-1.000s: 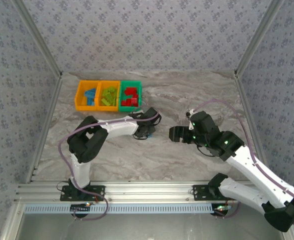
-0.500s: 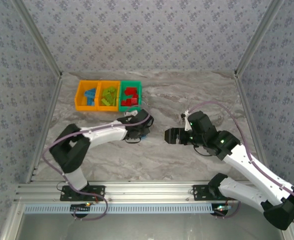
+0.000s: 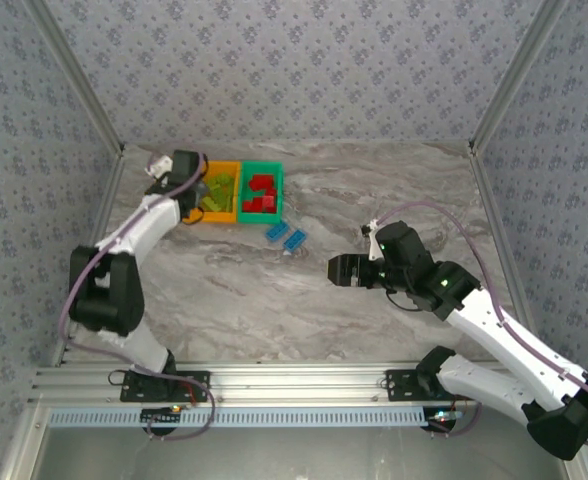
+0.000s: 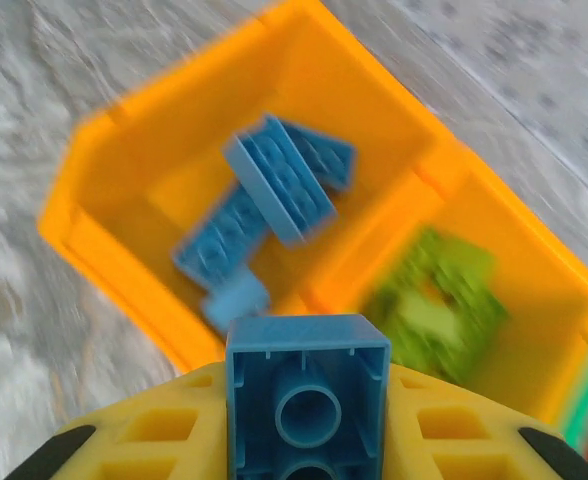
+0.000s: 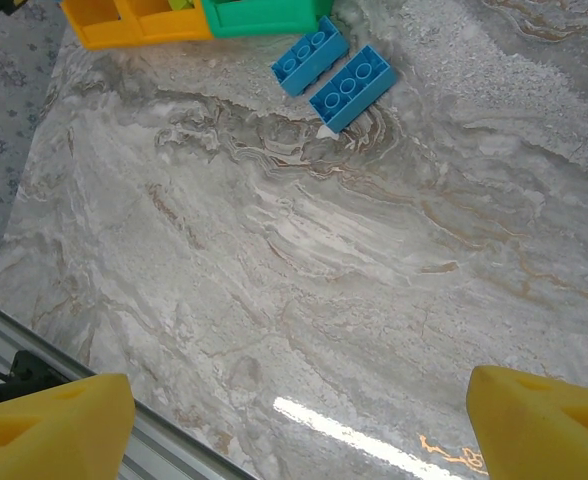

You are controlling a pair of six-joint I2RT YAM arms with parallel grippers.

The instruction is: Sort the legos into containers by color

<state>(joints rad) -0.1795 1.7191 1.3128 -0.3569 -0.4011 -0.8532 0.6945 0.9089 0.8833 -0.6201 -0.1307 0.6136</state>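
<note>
L gripper [image 3: 186,170] clamped on blue brick [image 4: 307,385] over orange bin [image 4: 114,255] holding blues. R gripper [image 3: 336,270] agape, empty. Two loose bricks [image 5: 352,88] lie just beside green bin [image 5: 264,18]. Light, rigid, slick, I judge: I'd pinch the long sides.

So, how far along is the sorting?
Done: red bricks in the green bin, lime bricks in the middle orange bin, blue bricks in the left orange bin. In hand: the left tool grips a blue brick above that bin. Left: two loose blue bricks on the table; right tool open.
</note>
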